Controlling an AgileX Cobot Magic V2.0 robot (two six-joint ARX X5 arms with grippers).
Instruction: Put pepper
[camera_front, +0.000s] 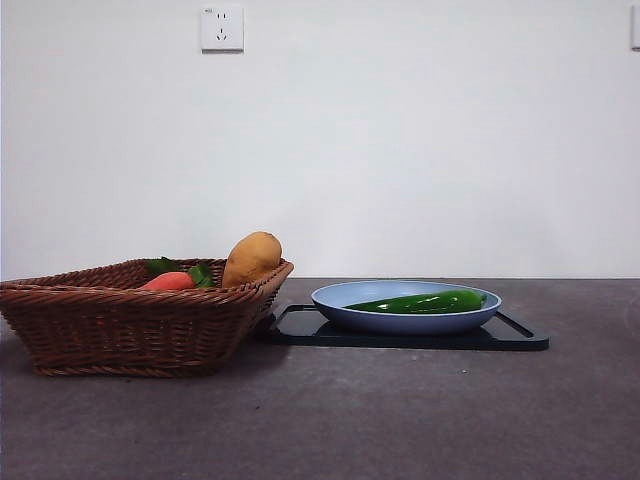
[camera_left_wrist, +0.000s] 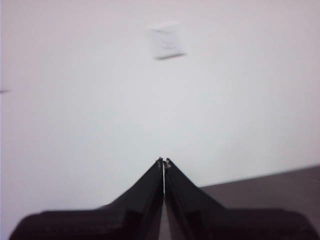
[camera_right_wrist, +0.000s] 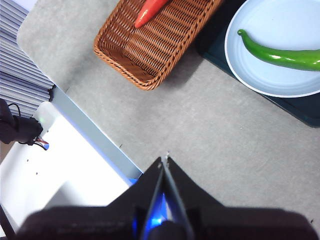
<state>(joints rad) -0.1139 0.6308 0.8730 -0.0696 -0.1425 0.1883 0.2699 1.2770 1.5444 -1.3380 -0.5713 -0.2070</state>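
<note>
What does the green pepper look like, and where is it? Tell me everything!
The pepper is long, shiny and dark green, with a thin curved stem end and a smooth skin that catches the light. It lies flat on its side inside the blue plate, nearly spanning it. The plate sits on a black tray, beside the wicker basket. Nothing but the plate touches it; no gripper is near it.

Grey table (camera_front: 400, 420): basket (camera_front: 130, 325), black tray (camera_front: 400, 337).

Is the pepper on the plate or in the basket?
On the plate: the pepper lies flat inside the blue plate, beside the wicker basket.
</note>
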